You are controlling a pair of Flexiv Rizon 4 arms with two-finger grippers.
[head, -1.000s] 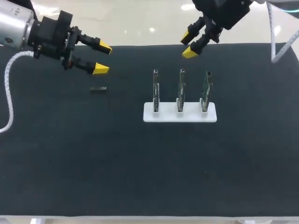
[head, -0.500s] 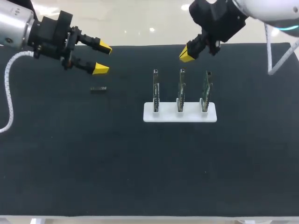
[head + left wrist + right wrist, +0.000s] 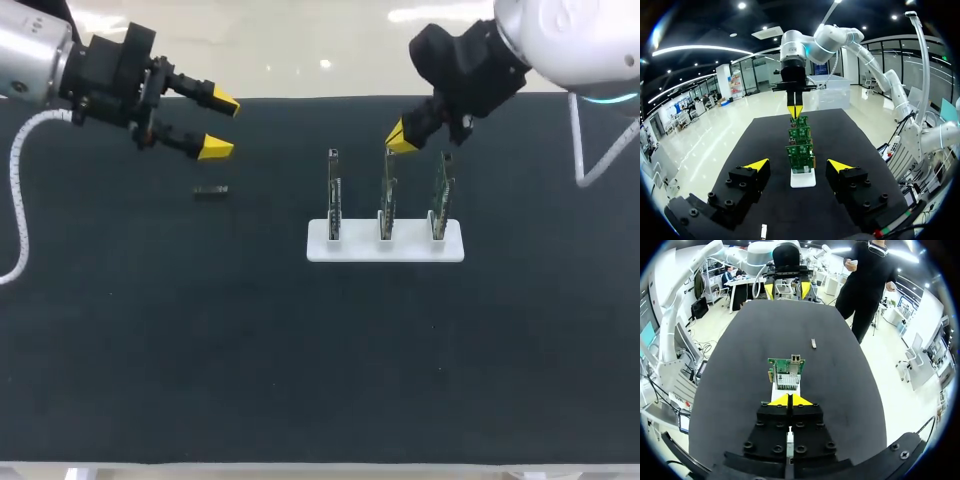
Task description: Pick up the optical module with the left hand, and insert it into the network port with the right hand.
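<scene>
Up in the upper left of the head view, the left gripper (image 3: pixel 215 125) hangs over the black mat (image 3: pixel 300 350) with its yellow tips spread well apart and nothing between them. Just below those tips lies the module (image 3: pixel 211 191), a small grey bar flat on the mat, near the gripper but not touching it. Over at centre frame sits the white stand (image 3: pixel 385 245), carrying three boards upright in a row: left board (image 3: pixel 334 195), middle board (image 3: pixel 387 190), right board (image 3: pixel 440 190). The right gripper (image 3: pixel 400 140) comes in from the upper right, tips pressed together and holding nothing, poised close above the boards' top edges, at the middle one. From the right wrist, the right gripper (image 3: pixel 790 400) shows its two tips meeting in a point, the nearest board standing straight ahead with a silver port (image 3: pixel 795 359) on its top edge; beyond it, the module (image 3: pixel 813 343) lies alone on the mat, and further on the left gripper (image 3: pixel 786 290) faces back. From the left wrist, the left gripper (image 3: pixel 797 164) frames the stand (image 3: pixel 803 180), the boards lined up one behind another, the right gripper (image 3: pixel 794 111) pointing down at the far end of the row. Bare mat separates module and stand.
</scene>
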